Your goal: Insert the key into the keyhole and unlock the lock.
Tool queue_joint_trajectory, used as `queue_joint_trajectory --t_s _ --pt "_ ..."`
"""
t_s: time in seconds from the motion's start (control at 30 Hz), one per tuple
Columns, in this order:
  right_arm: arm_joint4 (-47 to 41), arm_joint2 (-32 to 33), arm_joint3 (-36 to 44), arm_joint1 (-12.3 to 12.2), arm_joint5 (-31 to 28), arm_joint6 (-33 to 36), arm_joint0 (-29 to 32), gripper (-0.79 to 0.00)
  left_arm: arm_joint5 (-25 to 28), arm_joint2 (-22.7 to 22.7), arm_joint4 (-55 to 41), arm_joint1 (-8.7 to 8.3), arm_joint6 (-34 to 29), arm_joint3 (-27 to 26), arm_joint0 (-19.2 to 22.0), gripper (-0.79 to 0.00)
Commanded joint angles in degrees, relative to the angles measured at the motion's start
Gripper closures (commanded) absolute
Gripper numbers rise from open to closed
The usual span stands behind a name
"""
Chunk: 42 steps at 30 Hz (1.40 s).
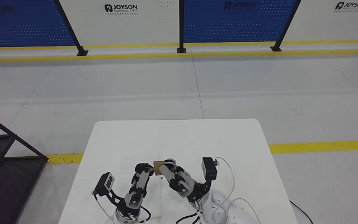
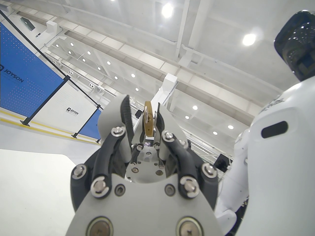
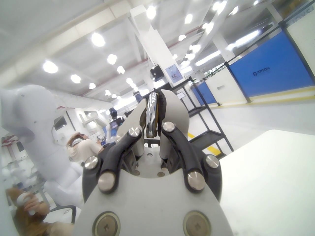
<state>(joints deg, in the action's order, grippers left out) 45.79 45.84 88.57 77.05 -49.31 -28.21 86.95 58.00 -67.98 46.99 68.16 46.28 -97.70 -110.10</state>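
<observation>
The right tool (image 3: 155, 99) was clamped narrow on the lock (image 1: 159, 166) near the six o'clock edge of the table (image 1: 179, 134); the left tool was open. Small, rigid and slick, the lock seemed best gripped across its flat brass faces.

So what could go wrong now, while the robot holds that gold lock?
1. The right end effector seems to pinch the lock at its shiny shackle. That smooth, rounded metal might slip or swivel, and the lock could drop onto the table.
2. The left end effector sits open around the key by the brass body, which lies much nearer one finger. Closing like that may push the lock crooked.
</observation>
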Motion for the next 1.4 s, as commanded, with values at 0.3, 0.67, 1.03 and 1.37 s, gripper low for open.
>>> queue_joint_trajectory --t_s 0.3,0.67,1.03,1.37 --pt "-0.49 1.32 0.58 -0.19 -0.8 0.33 0.85 0.0 0.0 -1.33 -0.56 0.08 0.0 -0.13 -0.37 -0.194" --pt "-1.08 1.68 0.75 -0.13 -0.86 1.37 1.12 0.0 0.0 -1.33 1.05 0.23 0.0 -0.4 -0.63 -0.191" --pt "-1.64 1.59 0.62 -0.01 -0.76 3.13 1.0 0.0 0.0 -1.45 2.13 0.66 0.0 0.28 -0.39 -0.089" --pt "-2.33 1.69 0.71 0.08 -0.59 4.22 0.92 0.0 -0.07 -1.86 2.79 1.07 0.07 0.61 -0.27 0.0"
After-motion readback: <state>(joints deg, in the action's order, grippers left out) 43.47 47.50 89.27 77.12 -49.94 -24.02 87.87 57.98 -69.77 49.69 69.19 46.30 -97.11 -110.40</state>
